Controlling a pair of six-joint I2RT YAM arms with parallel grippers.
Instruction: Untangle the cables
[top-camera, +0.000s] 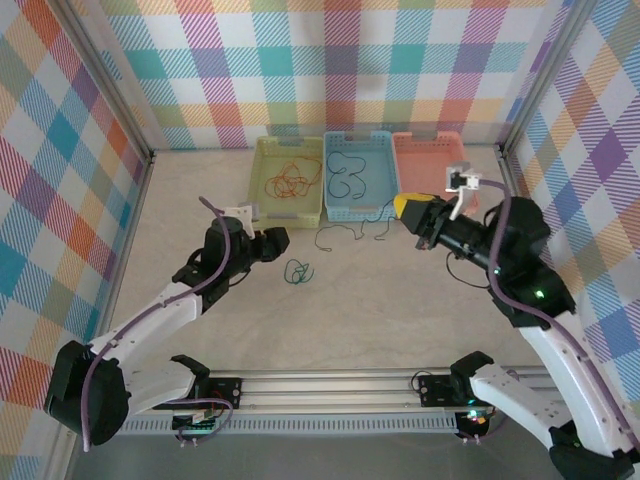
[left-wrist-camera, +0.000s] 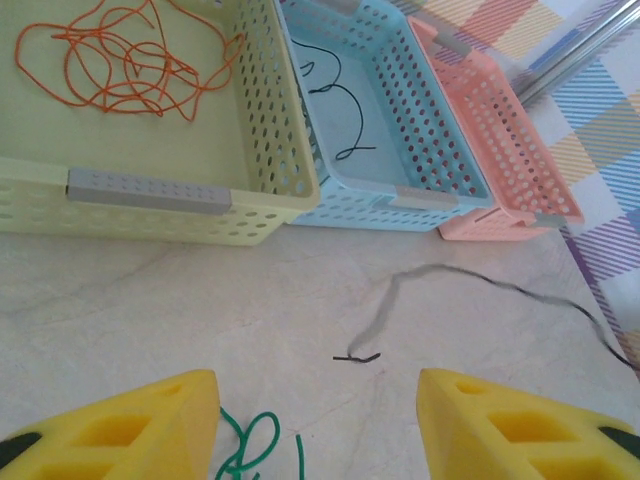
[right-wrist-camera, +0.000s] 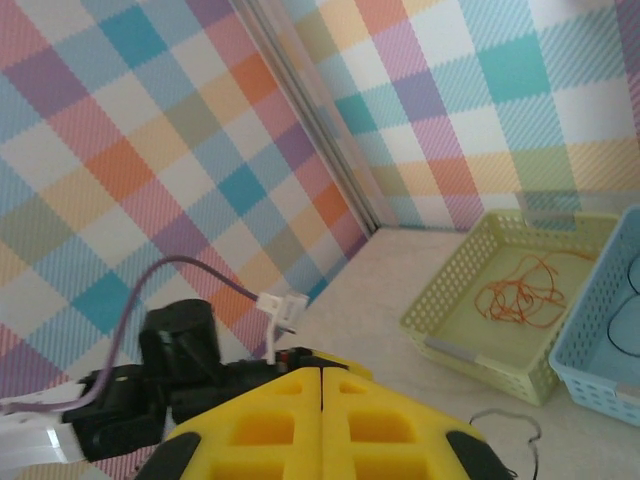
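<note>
Tangle of green cable (left-wrist-camera: 243, 452) cut off below, black cable (left-wrist-camera: 480, 278) partly blurred

**Tabletop** (top-camera: 380, 330): bare across the near half between the two arm bases; free passage.

**Far centre:** yellow-green basket (top-camera: 258, 185), blue basket (top-camera: 326, 190) and pink basket (top-camera: 430, 165) stand side by side. Their walls form a barrier, entered from above.

**Far left:** a bare strip runs between the yellow-green basket and the checked wall (top-camera: 70, 170).

**Centre:** green cable (top-camera: 298, 271) lies on the table, black cable (top-camera: 345, 237) is partly lifted; no hindrance.

**Left arm** (top-camera: 170, 310): lies across the near left. The left fingers (left-wrist-camera: 140, 430) stand apart, with the green and black cables ahead, before the baskets.

**Right arm** (top-camera: 520, 270): raised over the right side. The right fingers (top-camera: 408, 205), pressed together, sit at the pink basket's near-left corner.
</note>
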